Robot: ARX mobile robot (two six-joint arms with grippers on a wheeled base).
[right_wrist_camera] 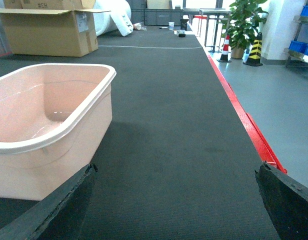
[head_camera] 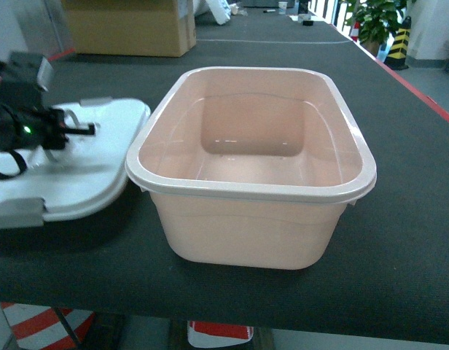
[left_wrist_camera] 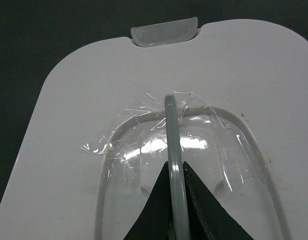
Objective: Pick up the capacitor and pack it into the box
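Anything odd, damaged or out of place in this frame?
Crinkled clear tape sticks the clear handle to the white lid, a makeshift look. The left gripper is shut on that handle. The pink box stands upright and empty; no capacitor shows in any view.

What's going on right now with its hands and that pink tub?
Left hand shut on the lid's clear handle, lid flat beside the tub. Right hand open, holding nothing. Pink tub open and empty; no capacitor in sight.
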